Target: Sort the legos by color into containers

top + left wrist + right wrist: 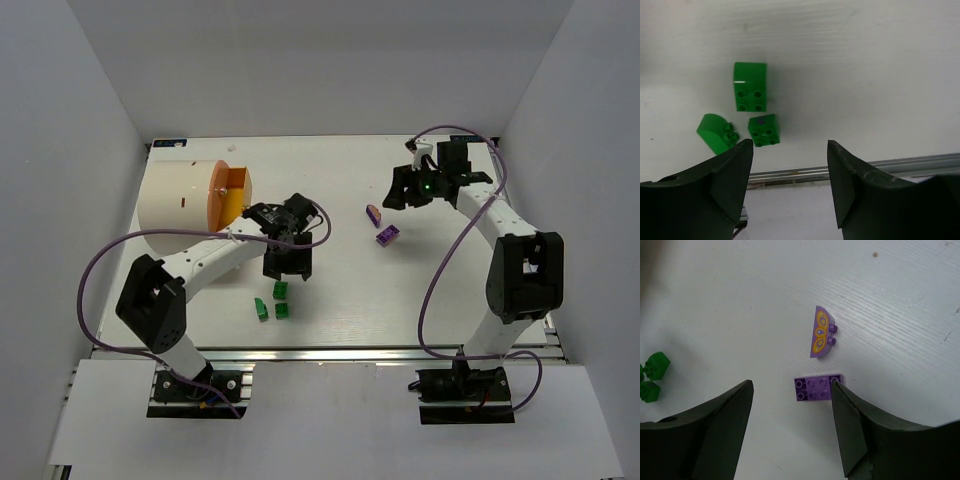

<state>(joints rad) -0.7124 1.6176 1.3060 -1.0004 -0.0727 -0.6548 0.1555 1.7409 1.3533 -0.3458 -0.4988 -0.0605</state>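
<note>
Three green legos (pixel 275 302) lie on the white table near the front left; the left wrist view shows a tall one (pixel 750 86), a square one (pixel 764 130) and a rounded one (pixel 715 132). My left gripper (pixel 288 263) hovers open and empty just behind them. A flat purple lego (pixel 387 236) and a half-round purple lego with an orange butterfly print (pixel 374 212) lie mid-table; both show in the right wrist view, the flat one (pixel 816 388) and the half-round one (pixel 820 332). My right gripper (pixel 410 190) is open and empty to their right. The cream drum container (pixel 180 205) with an orange face stands far left.
The table's front metal rail (pixel 855 167) runs just beyond the green legos. White walls close in the table on the left, back and right. A small open orange compartment (pixel 232 190) shows on the drum's face.
</note>
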